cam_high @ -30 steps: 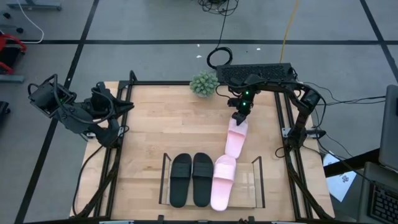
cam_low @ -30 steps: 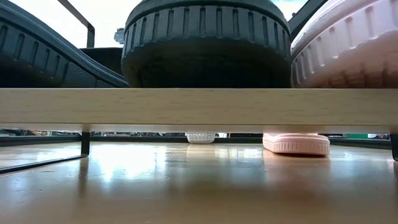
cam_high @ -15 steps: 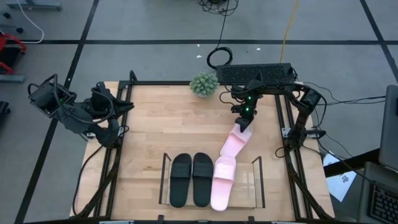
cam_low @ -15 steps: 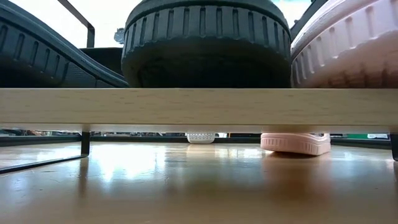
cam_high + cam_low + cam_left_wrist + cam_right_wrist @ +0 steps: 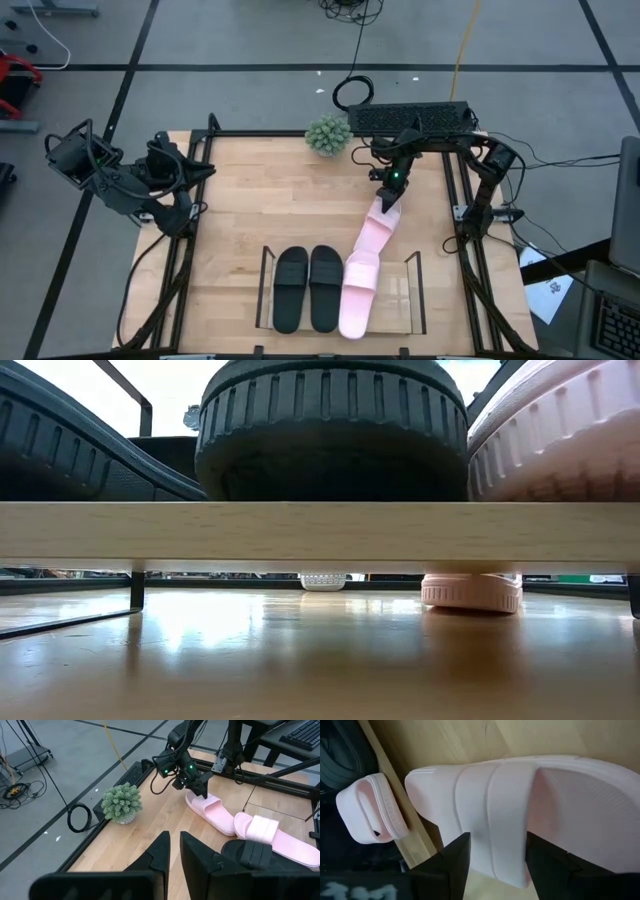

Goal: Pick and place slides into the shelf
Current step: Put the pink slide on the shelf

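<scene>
One pale pink slide lies slanted on the table, its toe end close to the shelf. My right gripper is at its far end, shut on it. The wide strap shows between the fingers in the right wrist view. In the shelf the two black slides and the other pink slide rest side by side on their soles. My left gripper waits above the table's left edge, fingers nearly together. My right gripper holds the pink slide by its far end, behind the strap, pinched between the fingers. The fingers come from above, slanting in from the far side. The toe end rests on the table.
A small potted plant and a black keyboard sit at the far edge. Black frame rails run along both table sides. The shelf has a free slot to the right of its pink slide. Bare wood lies left of the held slide.
My right gripper has shifted a little toward the shelf while holding the slide's far end. The slide has turned about: its toe end swung toward the left and now points at the shelf's pink slide, still on the table.
</scene>
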